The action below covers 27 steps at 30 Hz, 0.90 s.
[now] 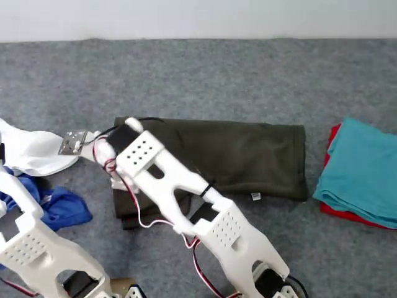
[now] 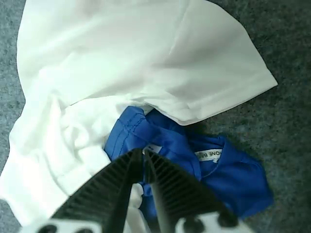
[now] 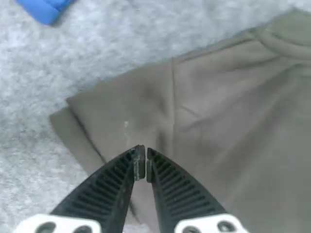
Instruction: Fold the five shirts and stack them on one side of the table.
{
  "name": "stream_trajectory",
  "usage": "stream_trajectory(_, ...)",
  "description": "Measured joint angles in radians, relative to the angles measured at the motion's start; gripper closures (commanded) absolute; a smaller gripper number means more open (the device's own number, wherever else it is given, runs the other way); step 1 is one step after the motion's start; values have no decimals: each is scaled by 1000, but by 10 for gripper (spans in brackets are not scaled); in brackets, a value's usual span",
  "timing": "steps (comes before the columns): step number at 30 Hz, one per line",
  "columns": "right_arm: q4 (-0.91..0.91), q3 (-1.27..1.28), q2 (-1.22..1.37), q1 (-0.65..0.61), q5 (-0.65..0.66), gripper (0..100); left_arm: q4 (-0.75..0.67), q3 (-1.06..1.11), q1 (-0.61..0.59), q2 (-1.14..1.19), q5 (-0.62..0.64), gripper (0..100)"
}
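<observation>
This looks like a robotics lab or test setup, not a home. A bench covered in grey felt-like carpet (image 1: 248,74) stands against a plain white wall (image 1: 198,18). It carries a white plastic right arm with a perforated shell (image 1: 229,230) and a matching left arm (image 1: 31,248). Thin red, white and black wires (image 1: 138,214) hang exposed. An olive-green cotton shirt (image 1: 248,152) lies folded on the carpet.

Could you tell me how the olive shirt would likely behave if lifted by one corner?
The olive shirt likely droops limply, as its cloth shows soft creases. Its folded layers, visible at the corner, may slip apart. Pushed, it probably bunches on the fuzzy table cover.
</observation>
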Motion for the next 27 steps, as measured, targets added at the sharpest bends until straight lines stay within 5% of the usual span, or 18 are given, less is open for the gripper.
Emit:
stream_trajectory(7, 35, 35, 0, -23, 9, 805, -2, 0, 0, 0, 0, 986)
stream_trajectory(14, 35, 152, 2, -133, 11, 816, -2, 0, 0, 0, 0, 986)
stream_trajectory(27, -48, 152, 86, -80, 9, 962, -2, 0, 0, 0, 0, 986)
